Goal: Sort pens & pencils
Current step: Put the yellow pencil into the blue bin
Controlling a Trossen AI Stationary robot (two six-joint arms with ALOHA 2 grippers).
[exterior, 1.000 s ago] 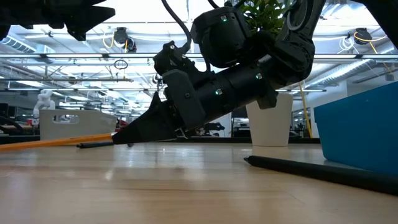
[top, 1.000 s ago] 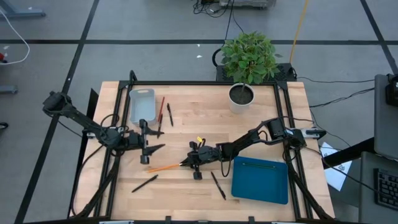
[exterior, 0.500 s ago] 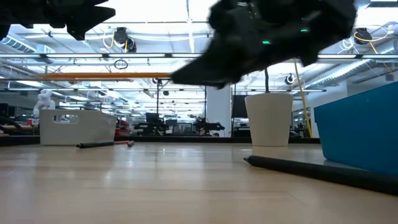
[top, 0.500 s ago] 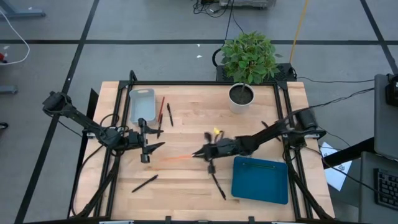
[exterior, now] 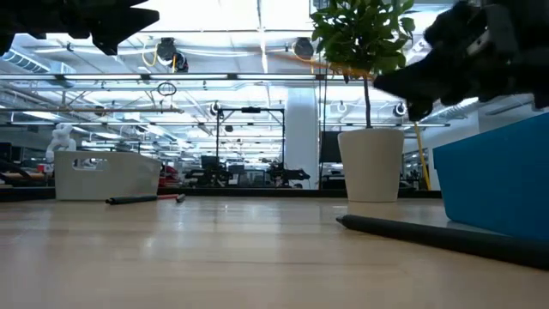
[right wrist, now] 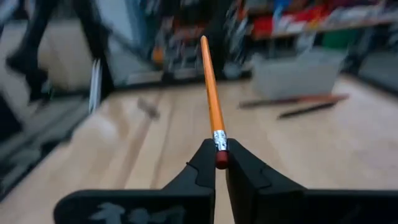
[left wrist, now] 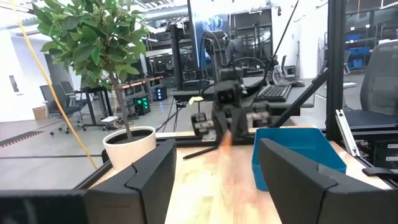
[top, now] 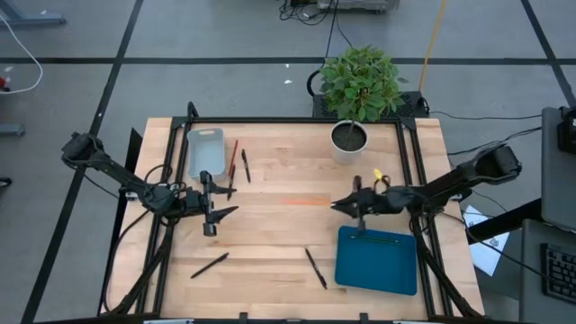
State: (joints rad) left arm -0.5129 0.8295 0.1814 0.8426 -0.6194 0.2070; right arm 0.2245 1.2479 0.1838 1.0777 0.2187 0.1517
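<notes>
The orange pencil (right wrist: 211,93) is clamped at its eraser end by the right gripper (right wrist: 221,163) and held above the tabletop (top: 279,243), left of the blue tray (top: 378,261). The left gripper (top: 216,214) is held wide apart, empty, near the grey bin (top: 204,151).

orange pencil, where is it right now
The orange pencil is off the table, clamped at its eraser end in the right gripper, right of centre in the high view, between the plant pot and the blue tray.
</notes>
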